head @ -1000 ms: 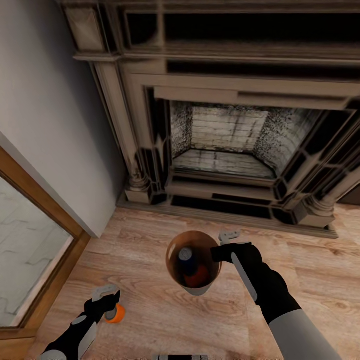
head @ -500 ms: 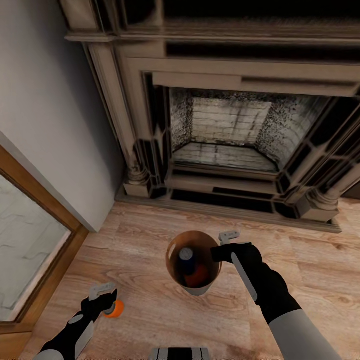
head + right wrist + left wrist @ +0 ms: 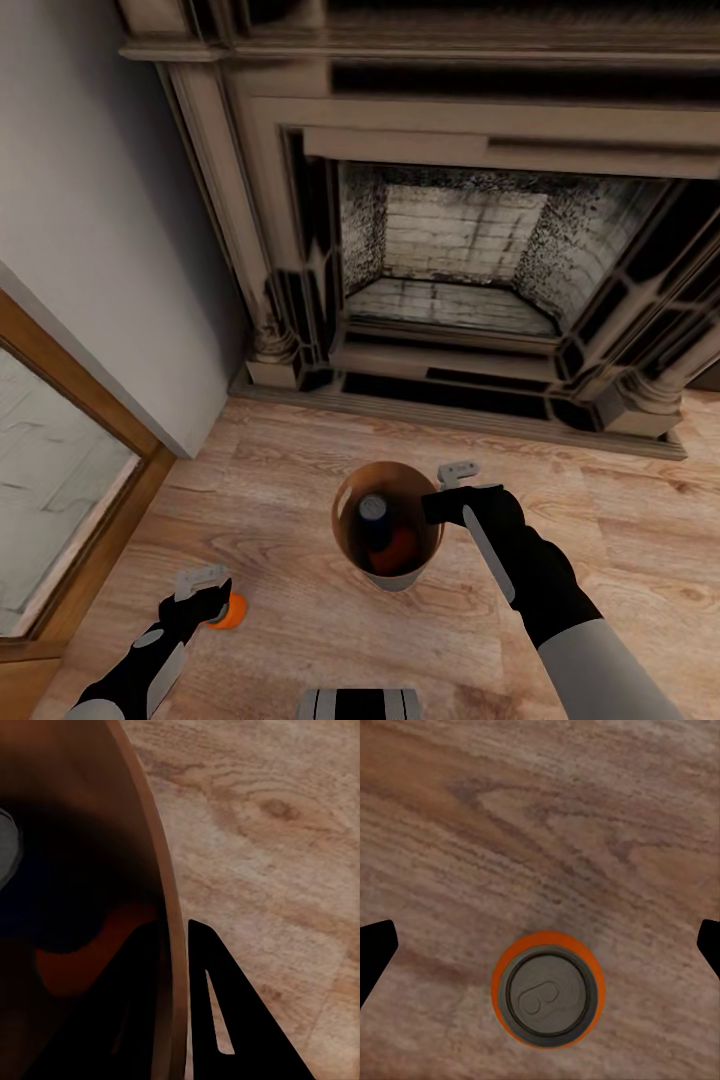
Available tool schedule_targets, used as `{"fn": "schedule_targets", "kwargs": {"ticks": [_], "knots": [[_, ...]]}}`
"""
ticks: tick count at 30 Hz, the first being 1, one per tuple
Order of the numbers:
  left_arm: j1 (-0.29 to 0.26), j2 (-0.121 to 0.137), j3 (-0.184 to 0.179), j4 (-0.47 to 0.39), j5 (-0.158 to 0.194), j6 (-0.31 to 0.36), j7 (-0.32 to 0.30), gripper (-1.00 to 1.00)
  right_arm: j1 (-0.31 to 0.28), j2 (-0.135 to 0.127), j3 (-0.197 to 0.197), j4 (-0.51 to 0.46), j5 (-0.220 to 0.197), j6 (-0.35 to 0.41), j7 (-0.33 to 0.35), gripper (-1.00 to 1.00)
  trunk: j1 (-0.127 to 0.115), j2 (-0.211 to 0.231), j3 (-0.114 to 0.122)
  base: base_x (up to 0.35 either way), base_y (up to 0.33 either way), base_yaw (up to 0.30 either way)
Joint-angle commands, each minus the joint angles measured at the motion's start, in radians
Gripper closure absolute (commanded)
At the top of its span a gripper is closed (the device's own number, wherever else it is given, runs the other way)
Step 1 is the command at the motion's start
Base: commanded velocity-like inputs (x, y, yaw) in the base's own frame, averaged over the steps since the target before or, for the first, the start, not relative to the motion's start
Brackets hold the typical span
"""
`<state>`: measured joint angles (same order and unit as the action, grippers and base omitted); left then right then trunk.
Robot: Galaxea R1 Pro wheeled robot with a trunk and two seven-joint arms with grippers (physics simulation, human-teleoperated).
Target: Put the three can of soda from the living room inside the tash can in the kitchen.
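Step in hand: collecting the last orange can (image 3: 547,994), upright on the wood floor lower left; left tool (image 3: 203,592) hangs above it, jaws apart. Right tool (image 3: 452,487) is clamped on the trash can (image 3: 345,545) rim, lower centre, blue can (image 3: 374,512) and orange can (image 3: 405,548) inside. Next likely needs a descent and closing.

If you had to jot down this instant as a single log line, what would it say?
left gripper: open above orange can on floor | right gripper: shut on bin rim | bin: blue can, orange can inside

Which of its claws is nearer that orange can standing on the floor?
Left. The left claw hangs open right over the orange can; the right claw is farther off, clamped on the bin's rim.
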<state>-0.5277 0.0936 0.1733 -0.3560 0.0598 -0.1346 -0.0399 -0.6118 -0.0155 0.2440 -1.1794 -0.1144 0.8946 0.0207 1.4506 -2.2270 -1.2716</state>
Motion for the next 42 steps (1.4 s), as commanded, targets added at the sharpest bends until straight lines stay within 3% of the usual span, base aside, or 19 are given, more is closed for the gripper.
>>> {"fn": "schedule_targets", "kwargs": {"ticks": [1, 7, 18, 27, 33, 42], "knots": [[0.0, 0.0, 0.0, 0.0, 0.0, 0.0, 0.0, -1.0, 0.0, 0.0, 0.0, 0.0, -0.018, 0.0, 0.005, 1.0, 0.0, 0.0, 0.0, 0.0, 0.0, 0.0], [0.0, 0.0, 0.0, 0.0, 0.001, 0.001, 0.0, -1.0, 0.0, 0.0, 0.0, 0.0, -0.018, 0.0, 0.005, 1.0, 0.0, 0.0, -0.002, 0.0, 0.0, 0.0], [0.0, 0.0, -0.001, 0.0, 0.002, 0.001, 0.0, -1.0, 0.0, 0.0, 0.0, 0.0, -0.018, 0.0, 0.005, 1.0, 0.042, -0.077, -0.051, 0.0, 0.0, 0.0], [0.0, 0.0, -0.001, 0.0, 0.002, 0.0, 0.0, -1.0, 0.0, 0.0, 0.0, 0.0, -0.018, 0.0, 0.005, 1.0, 0.042, -0.077, -0.062, 0.0, 0.0, 0.0], [0.0, 0.0, -0.002, 0.0, 0.002, 0.0, 0.0, -1.0, 0.0, 0.0, 0.0, 0.0, -0.018, 0.0, 0.005, 1.0, 0.065, -0.119, -0.088, 0.0, 0.0, 0.0], [0.0, 0.0, -0.003, 0.0, 0.002, 0.0, 0.0, -1.0, 0.0, 0.0, 0.0, -0.031, -0.019, 0.0, 0.005, 1.0, 0.065, -0.119, -0.096, 0.0, 0.0, 0.0]]}}
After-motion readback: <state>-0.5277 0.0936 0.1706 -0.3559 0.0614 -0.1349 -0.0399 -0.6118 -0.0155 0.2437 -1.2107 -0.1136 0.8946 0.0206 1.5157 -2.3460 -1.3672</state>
